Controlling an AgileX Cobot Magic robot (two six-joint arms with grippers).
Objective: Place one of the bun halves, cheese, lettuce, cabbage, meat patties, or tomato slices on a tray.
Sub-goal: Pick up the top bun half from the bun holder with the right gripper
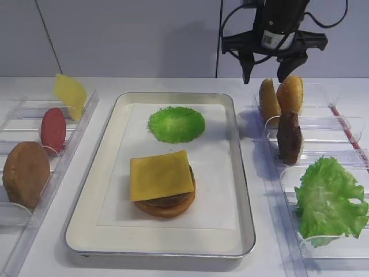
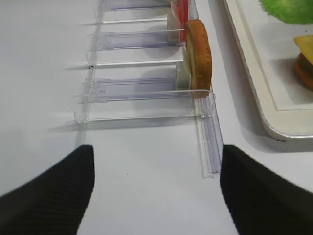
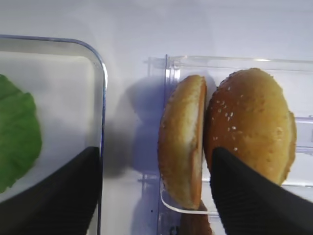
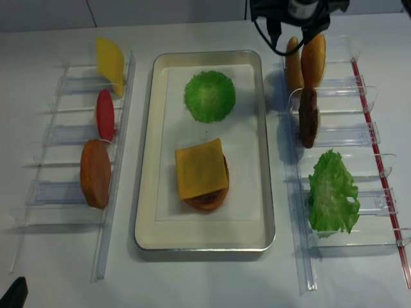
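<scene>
Right gripper [image 1: 267, 71] spread, empty, above two upright golden-brown sesame bun halves [image 1: 290, 94] in clear plastic rack [image 1: 334, 124], far-right table edge.

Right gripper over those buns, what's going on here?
The right gripper hangs open above the rack holding two upright bun halves, apparently lining up on them but gripping nothing. On the tray a cheese slice lies on a meat patty and bottom bun, with the cabbage disc lying apart behind them. The left gripper is open over bare table beside the other rack, holding nothing.
</scene>
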